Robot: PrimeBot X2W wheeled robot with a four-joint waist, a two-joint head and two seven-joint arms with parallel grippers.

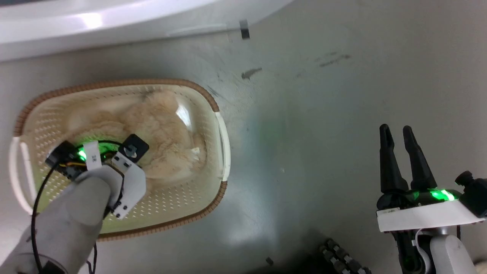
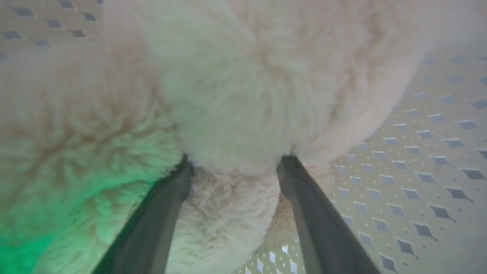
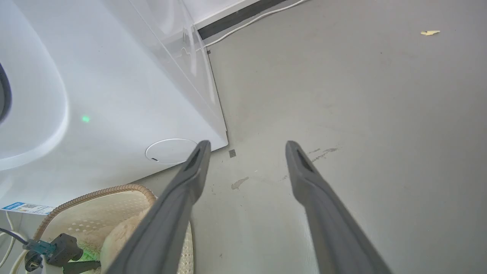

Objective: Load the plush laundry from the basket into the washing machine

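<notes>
The plush laundry (image 1: 159,125) lies as a fluffy beige heap in the cream perforated basket (image 1: 114,82) on the floor at the left. My left arm (image 1: 76,213) reaches down into the basket. In the left wrist view my left gripper (image 2: 234,163) is open, its tips sunk into the plush laundry (image 2: 247,76) with a lump of pile between the fingers. My right gripper (image 1: 395,129) hangs open over bare floor at the lower right, holding nothing. The washing machine (image 1: 76,26) is a white body along the top left; its front (image 3: 114,95) rises beside the basket (image 3: 95,194).
Grey floor with dark scuff marks (image 1: 251,72) stretches between basket and right gripper. A black ribbed part (image 1: 342,258) sits at the bottom edge. A round cover (image 3: 171,151) is low on the washer's front, and a white cable (image 3: 258,19) runs along the wall.
</notes>
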